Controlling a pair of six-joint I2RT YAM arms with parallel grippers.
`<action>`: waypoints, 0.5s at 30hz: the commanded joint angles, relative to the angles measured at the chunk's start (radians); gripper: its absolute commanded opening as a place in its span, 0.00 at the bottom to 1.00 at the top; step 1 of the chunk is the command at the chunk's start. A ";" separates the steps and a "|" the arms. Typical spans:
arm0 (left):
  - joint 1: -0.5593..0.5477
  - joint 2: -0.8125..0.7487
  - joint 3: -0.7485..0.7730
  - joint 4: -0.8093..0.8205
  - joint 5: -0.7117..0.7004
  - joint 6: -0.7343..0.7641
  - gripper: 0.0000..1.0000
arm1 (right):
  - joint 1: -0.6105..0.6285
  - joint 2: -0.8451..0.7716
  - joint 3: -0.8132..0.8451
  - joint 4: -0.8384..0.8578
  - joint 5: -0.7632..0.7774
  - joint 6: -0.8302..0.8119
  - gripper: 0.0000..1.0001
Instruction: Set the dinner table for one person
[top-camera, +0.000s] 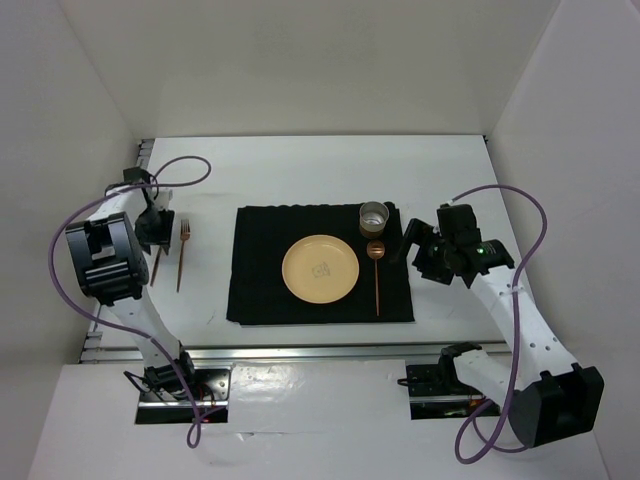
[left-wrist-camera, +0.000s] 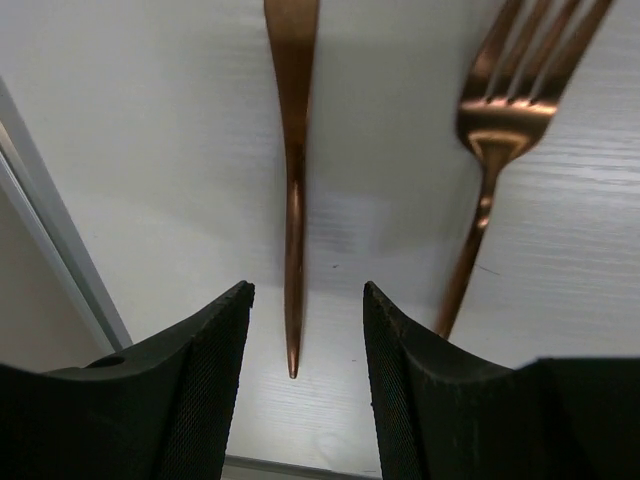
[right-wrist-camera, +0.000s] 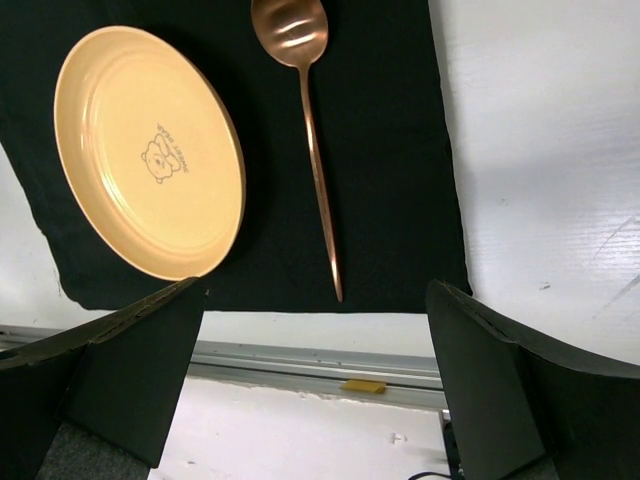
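On the white dinner table (top-camera: 300, 170) lies a black placemat (top-camera: 260, 290). It carries a yellow plate (top-camera: 319, 270), a metal cup (top-camera: 374, 215) and a copper spoon (top-camera: 377, 280). Left of the mat lie a copper fork (top-camera: 182, 255) and a slim copper utensil (top-camera: 157, 265). My left gripper (top-camera: 155, 230) hangs low over that utensil. In the left wrist view it (left-wrist-camera: 307, 290) is open, its jaws either side of the pointed handle (left-wrist-camera: 293, 250) without touching, and the fork (left-wrist-camera: 490, 150) lies to the right. My right gripper (top-camera: 420, 245) is wide open and empty, right of the spoon (right-wrist-camera: 310, 130) and plate (right-wrist-camera: 150, 150).
A metal rail (top-camera: 320, 350) runs along the table's near edge, and another rail (left-wrist-camera: 50, 240) shows close beside the left gripper. White walls enclose the table on the left, back and right. The cup stands just left of the right gripper.
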 joint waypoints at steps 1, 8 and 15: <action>0.014 -0.029 -0.050 0.033 -0.024 -0.012 0.56 | 0.009 0.015 0.026 -0.018 0.011 -0.021 0.99; 0.044 0.041 -0.046 0.046 0.011 0.007 0.57 | 0.009 0.037 0.077 -0.018 0.011 -0.030 0.99; 0.078 0.118 -0.007 0.022 0.056 0.019 0.51 | 0.009 0.028 0.077 -0.018 0.011 -0.021 0.99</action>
